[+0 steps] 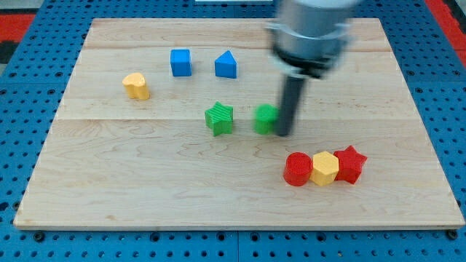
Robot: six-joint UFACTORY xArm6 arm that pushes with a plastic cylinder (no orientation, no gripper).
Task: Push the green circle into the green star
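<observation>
Pale wooden table (145,189) of jointed planks, set on a blue pegboard base (22,247). No pincer is fitted: the arm ends in a dark rod, so there is no open or closed state to report. My tip (285,134) stands on the table against the view's right side of the green circle (266,118), touching or nearly so. The circle is a short, bright green cylinder; its right edge is hidden behind the rod. The green star (219,118) lies just to the view's left, a narrow gap between them. Toward the view's bottom right, a red circle (298,169), yellow hexagon (325,169) and red star (350,164) sit touching in a row. Toward the top: a blue cube (180,62), a blue triangle block (226,65), and at left a yellow block (136,86), shape unclear. The arm housing is blurred and cut off at the top.
</observation>
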